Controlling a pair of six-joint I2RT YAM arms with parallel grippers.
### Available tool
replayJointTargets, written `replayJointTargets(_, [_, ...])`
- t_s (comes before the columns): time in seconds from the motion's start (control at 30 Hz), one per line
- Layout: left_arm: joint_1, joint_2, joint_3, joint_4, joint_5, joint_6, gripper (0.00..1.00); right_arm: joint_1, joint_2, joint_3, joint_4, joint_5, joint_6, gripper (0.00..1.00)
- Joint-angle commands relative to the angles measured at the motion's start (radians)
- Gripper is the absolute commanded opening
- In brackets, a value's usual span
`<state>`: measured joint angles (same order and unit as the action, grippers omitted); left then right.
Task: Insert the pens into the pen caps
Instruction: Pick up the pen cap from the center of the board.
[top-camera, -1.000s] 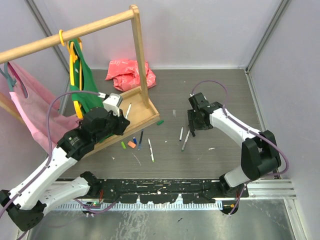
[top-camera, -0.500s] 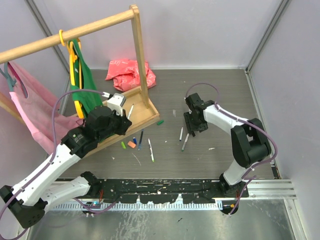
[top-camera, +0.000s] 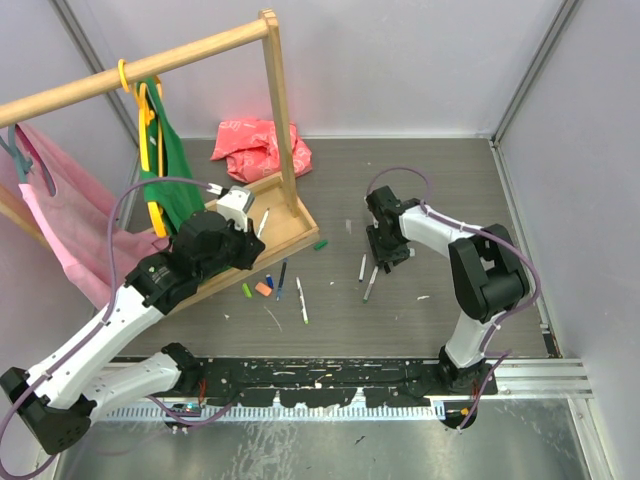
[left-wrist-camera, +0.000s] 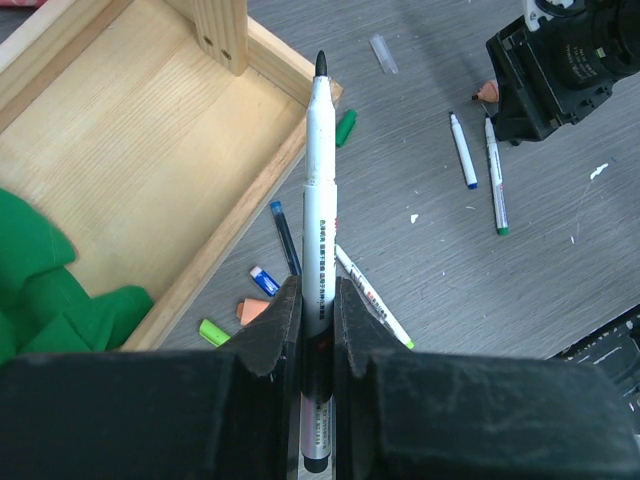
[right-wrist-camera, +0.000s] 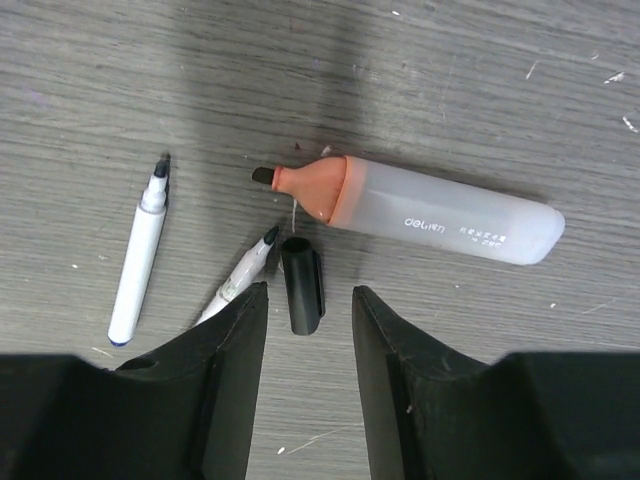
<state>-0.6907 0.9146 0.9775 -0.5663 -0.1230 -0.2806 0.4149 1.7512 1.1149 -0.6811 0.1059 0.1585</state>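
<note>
My left gripper is shut on a white pen whose black tip points away, above the edge of the wooden tray. From above, this gripper hovers by the tray. My right gripper is low over the table and open, its jaws on either side of a black pen cap without touching it. Beside the cap lie two uncapped pens and an orange-tipped highlighter. Green, orange and blue caps lie near the tray.
A wooden clothes rack stands on the tray base, with a green garment and a pink cloth hanging. A red bag lies behind. More pens and a green cap lie mid-table.
The right gripper has shifted slightly left and its jaws have narrowed around the black cap. The left arm has stayed almost still with its pen.
</note>
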Motion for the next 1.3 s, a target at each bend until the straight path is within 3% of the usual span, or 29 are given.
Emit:
replayJointTargets(0.0, [0.006,-0.007,0.038,0.055,0.012,-0.003,0.0,-0.003,0.007,0.037,0.015,-0.003,-0.002,0.45])
replayJointTargets(0.53, [0.005,-0.012,0.046,0.042,0.016,-0.002,0.0,-0.003,0.03,0.002,-0.022,-0.017,0.008,0.31])
replayJointTargets(0.7, [0.004,-0.004,0.054,0.042,0.023,-0.002,0.0,-0.004,-0.018,-0.028,-0.019,-0.008,0.017,0.17])
replayJointTargets(0.87, [0.005,-0.001,0.066,0.046,0.029,-0.002,0.0,-0.003,-0.129,-0.011,-0.034,0.037,0.018,0.01])
replayJointTargets(1.03, [0.006,0.0,0.083,0.05,0.031,0.008,0.0,-0.004,-0.294,0.029,-0.036,0.053,-0.027,0.0])
replayJointTargets(1.27, [0.005,-0.049,0.061,0.11,0.049,0.008,0.0,-0.003,-0.608,-0.009,0.18,-0.281,-0.102,0.0])
